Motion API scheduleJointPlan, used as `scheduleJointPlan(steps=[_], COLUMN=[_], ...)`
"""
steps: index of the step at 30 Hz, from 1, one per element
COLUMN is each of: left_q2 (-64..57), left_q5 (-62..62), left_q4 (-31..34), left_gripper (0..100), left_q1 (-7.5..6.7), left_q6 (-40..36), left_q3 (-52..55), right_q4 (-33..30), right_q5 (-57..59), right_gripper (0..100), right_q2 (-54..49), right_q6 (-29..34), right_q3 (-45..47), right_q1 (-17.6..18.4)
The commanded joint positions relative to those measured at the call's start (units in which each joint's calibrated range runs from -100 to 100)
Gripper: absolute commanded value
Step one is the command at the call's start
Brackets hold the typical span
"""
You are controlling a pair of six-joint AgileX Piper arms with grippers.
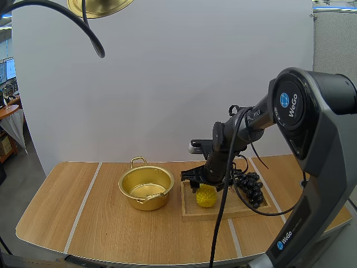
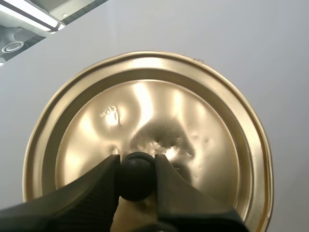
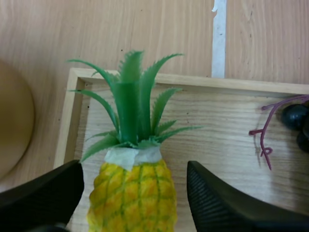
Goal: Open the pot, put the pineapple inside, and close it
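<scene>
The gold pot (image 1: 146, 188) stands open on the table, left of the wooden tray (image 1: 223, 210). Its gold lid (image 1: 100, 6) hangs high at the upper edge of the high view; in the left wrist view my left gripper (image 2: 136, 175) is shut on the lid's black knob (image 2: 136, 176), with the lid (image 2: 145, 130) facing the camera. A yellow pineapple (image 1: 206, 196) lies on the tray. My right gripper (image 1: 204, 181) hovers right over it, open. In the right wrist view the pineapple (image 3: 131, 193) with its green leaves sits between the two spread fingers (image 3: 222, 203), untouched.
A bunch of dark grapes (image 1: 251, 187) lies on the right end of the tray, close to the right arm. The pot's two handles point toward the back and the front. Bare wooden tabletop (image 1: 72, 212) spreads to the left of the pot.
</scene>
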Motion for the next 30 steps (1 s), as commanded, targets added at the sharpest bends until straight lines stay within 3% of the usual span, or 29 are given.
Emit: scheduleJointPlan(steps=[1, 15, 16, 19, 21, 30], left_q2=[-0.5, -0.5, -0.5, -0.5, -0.5, -0.5], left_q5=[-1.3, -1.3, -1.3, -1.3, -1.3, -1.3], left_q4=[0.8, 0.8, 0.8, 0.8, 0.8, 0.8], left_gripper=[0, 0, 0, 0, 0, 0], left_q1=[-0.20, -0.20, -0.20, -0.20, -0.20, -0.20], left_q6=[-0.7, -0.7, -0.7, -0.7, -0.7, -0.7], left_q3=[-0.5, -0.5, -0.5, -0.5, -0.5, -0.5], right_q4=[-0.5, -0.9, -0.9, -0.4, 0.0, 0.1], right_q5=[-1.3, -3.0, -3.0, -2.4, -2.0, 5.0], right_gripper=[100, 100, 91, 33, 0, 0], right_q2=[0.9, 6.3, 6.3, 6.3, 6.3, 1.9], right_q6=[0.0, 0.0, 0.0, 0.0, 0.0, 0.0], right_q3=[-0.3, -0.3, -0.3, -0.3, -0.3, -4.0], right_q1=[-0.2, -0.2, -0.2, -0.2, -0.2, -0.1])
